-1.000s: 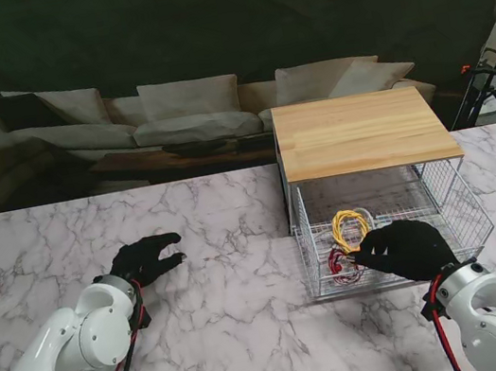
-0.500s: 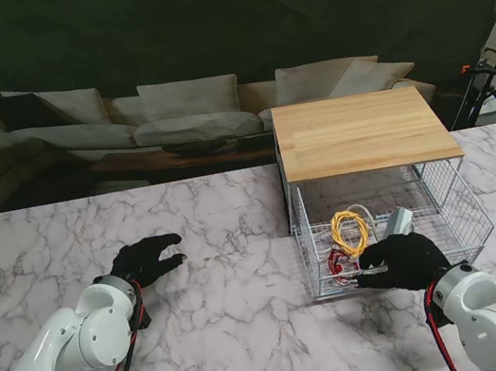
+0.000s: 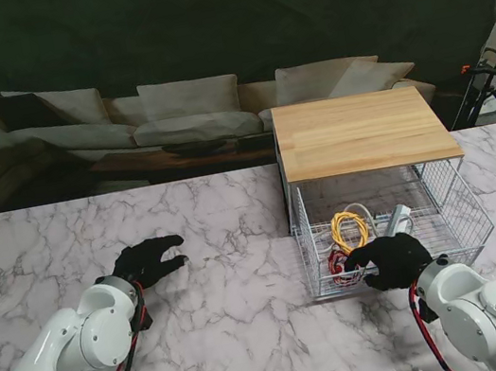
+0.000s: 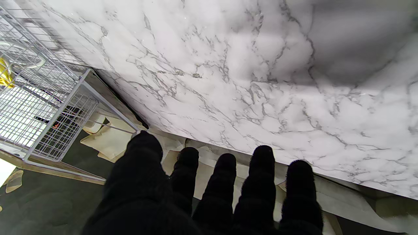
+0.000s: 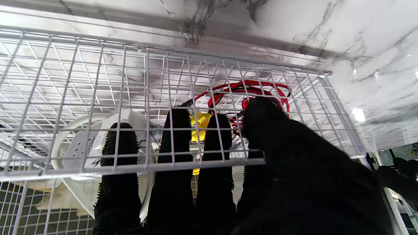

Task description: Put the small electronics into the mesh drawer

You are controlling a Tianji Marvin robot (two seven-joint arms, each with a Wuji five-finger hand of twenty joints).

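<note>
Right hand: black-gloved, at the near front wall of the mesh drawer, the four fingers hooked over the top front wire and reaching inside, the thumb outside the wall toward the red coil; it appears to grip the drawer front, though whether the fingers close fully on the wire cannot be told through the mesh. Drawer contents, inside and just beyond the fingertips: red cable, coiled at the near left corner; yellow cable, coiled just farther from me than the red one; white cable, looped beside the yellow; white-and-grey adapter lying toward the middle of the floor, just to the right of the cables. Drawer housing: white wire frame pulled out toward me from under a wooden top, set on the right half of the marble table. Left hand: black-gloved, well apart from the drawer on the left side of the table, held palm down with fingers extended and slightly spread, holding nothing. Beyond the far table edge: a pale sofa against a dark backdrop.
</note>
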